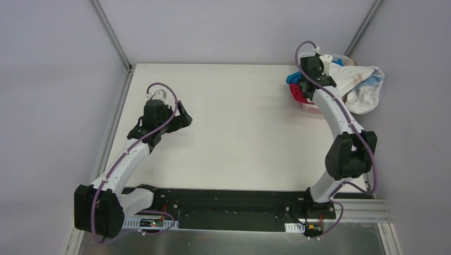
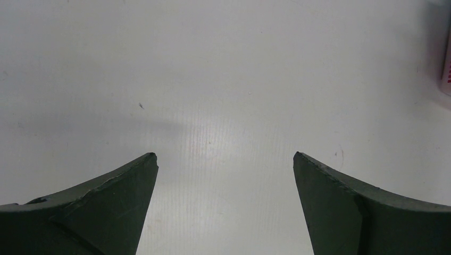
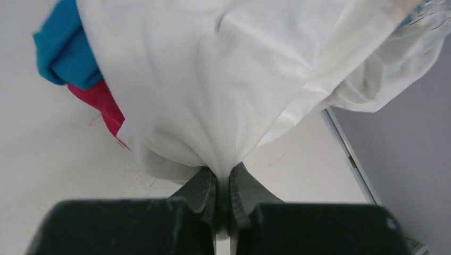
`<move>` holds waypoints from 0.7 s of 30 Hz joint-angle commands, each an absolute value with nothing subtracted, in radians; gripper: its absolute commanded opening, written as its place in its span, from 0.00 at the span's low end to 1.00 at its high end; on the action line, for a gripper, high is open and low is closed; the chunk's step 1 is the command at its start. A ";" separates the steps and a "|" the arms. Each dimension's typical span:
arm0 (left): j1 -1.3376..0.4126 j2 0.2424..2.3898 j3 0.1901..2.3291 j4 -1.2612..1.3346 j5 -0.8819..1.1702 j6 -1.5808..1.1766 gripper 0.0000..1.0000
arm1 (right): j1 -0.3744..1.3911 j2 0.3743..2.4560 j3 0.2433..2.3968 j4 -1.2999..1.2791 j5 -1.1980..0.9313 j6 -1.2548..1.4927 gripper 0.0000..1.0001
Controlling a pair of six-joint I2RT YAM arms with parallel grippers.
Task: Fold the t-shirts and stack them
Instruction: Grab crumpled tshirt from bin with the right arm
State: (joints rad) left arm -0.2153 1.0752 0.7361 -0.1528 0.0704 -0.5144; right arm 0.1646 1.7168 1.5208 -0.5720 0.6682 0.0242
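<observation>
Pinching white tee [image 3: 213,79] w/ R jaws, blue tee [image 3: 64,48] beside it.

Shows right gripper [image 3: 223,179] clamped tight on a bunched fold of white tee [image 3: 228,79], cloth fanning upward from the tips. At upper left, shows blue tee [image 3: 64,50] with pink tee [image 3: 103,109] just below, both partly behind the white. Pale table [image 3: 48,180] underneath.

Bright even overhead light, faint soft shadows on the white table [image 1: 239,138], pale glare in left wrist view, right gripper [image 3: 223,178] blurred, white t-shirt [image 3: 223,79] nearly overexposed.
</observation>
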 commanded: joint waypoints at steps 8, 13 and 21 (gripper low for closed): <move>-0.216 1.054 0.750 -0.124 0.066 -0.526 1.00 | 0.116 1.500 1.742 -0.156 0.778 -0.216 0.00; -0.216 1.045 0.751 -0.124 0.063 -0.531 1.00 | 0.080 1.566 1.997 -0.060 0.795 -0.323 0.00; -0.216 1.029 0.757 -0.143 0.043 -0.530 1.00 | 0.049 1.709 2.336 -0.014 0.783 -0.443 0.00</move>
